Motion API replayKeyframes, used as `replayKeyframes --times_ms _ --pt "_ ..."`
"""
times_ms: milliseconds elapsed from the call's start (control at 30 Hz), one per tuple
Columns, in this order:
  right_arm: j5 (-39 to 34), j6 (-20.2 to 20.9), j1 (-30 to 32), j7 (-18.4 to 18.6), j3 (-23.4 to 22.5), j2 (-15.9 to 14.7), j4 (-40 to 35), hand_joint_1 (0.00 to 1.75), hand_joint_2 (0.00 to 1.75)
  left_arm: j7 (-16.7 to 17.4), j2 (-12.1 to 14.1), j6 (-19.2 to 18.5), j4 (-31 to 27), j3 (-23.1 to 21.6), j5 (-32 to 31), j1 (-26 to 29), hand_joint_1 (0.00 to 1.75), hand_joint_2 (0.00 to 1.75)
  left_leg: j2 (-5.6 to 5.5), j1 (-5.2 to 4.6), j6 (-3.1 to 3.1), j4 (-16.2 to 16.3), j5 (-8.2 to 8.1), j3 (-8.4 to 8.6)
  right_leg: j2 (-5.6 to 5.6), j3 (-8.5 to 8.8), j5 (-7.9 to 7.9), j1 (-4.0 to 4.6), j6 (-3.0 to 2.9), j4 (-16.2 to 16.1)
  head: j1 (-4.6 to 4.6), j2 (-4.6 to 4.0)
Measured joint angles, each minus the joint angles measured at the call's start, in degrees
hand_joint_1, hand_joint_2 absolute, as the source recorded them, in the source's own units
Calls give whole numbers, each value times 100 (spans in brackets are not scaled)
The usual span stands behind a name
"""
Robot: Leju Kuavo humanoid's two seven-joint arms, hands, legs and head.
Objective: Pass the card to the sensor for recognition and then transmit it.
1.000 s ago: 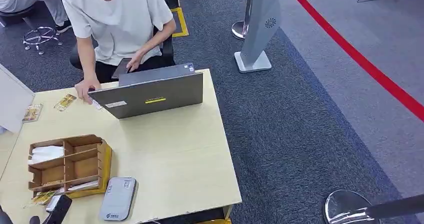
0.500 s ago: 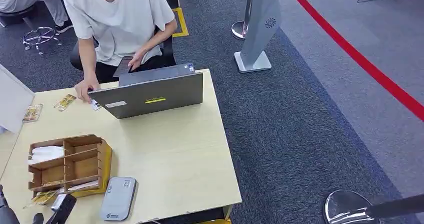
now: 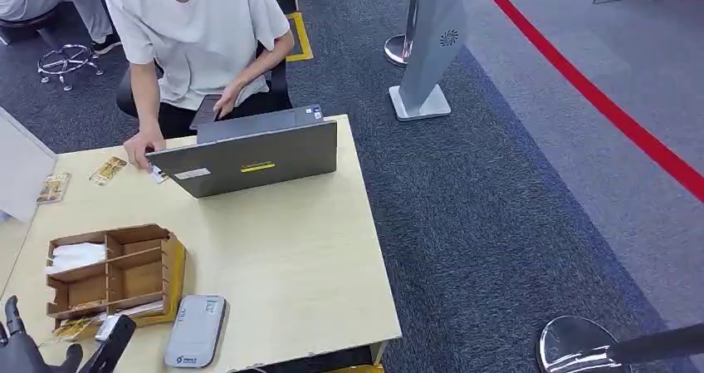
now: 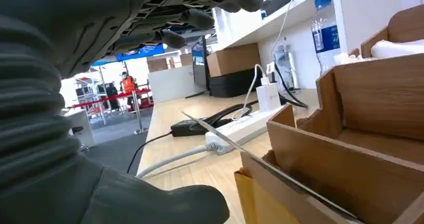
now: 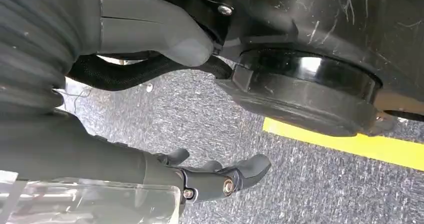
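Observation:
A thin white card stands edge-on in the front slot of the wooden organizer. In the head view the card lies in the front compartment of the organizer. My left hand is at the table's near left corner, just in front of the organizer. Its fingers and thumb are spread apart and hold nothing. The flat grey sensor lies to the right of the organizer. My right hand hangs over the carpet, with its fingers apart and nothing in it.
A person in a white shirt sits behind an open grey laptop, one hand on the table. Two snack packets lie at the far left. A power strip and cables lie beyond the organizer. A stanchion base stands on the carpet to the right.
My left hand has risen into the head view at the bottom left, and its dark part has shifted right toward the organizer. The person's hands barely moved.

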Motion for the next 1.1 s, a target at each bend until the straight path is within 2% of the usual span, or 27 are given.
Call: replayKeyframes --times_ms 233,267,567,1100 --pt "-13 0 -3 -15 4 0 0 0 175 99 85 -20 0 -98 31 2 0 175 0 0 0 0 0 0 -1 0 0 0 0 0 2 0" --pt "-13 0 -3 -15 4 0 0 0 175 101 90 -20 0 -101 37 2 175 175 0 0 0 0 0 0 -1 0 0 0 0 0 0 0" --pt "46 0 -3 13 4 0 -2 0 175 101 184 -442 11 -103 374 31 175 175 -1 0 0 0 0 -2 -1 0 0 0 0 0 0 0" --pt "92 0 -1 61 -2 -2 -2 0 175 107 232 -606 11 -105 422 27 175 175 0 0 0 0 0 -2 0 0 0 0 0 0 0 0"
